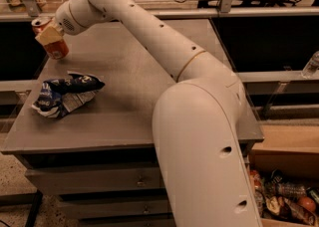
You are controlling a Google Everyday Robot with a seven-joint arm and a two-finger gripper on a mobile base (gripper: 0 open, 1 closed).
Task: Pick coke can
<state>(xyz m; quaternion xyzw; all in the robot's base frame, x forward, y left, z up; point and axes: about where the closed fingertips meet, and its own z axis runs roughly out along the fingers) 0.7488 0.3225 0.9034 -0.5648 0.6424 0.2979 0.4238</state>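
Gripper (49, 35) over the far left corner of the bench (119, 106), pale fingers closed onto the coke can (56, 48). Can tilted, silver top leaning toward the left edge; whether base touches the surface, cannot tell. Crumpled blue-and-white snack bag (64, 94) nearer the front left corner, well apart.

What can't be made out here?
- Camera view: label of the coke can, covered by the pincer gripping it at the far-left corner of the table.
- Camera view: lettering on the snack bag, too small and crumpled.
- Camera view: clear bottle, cut off by the right edge.
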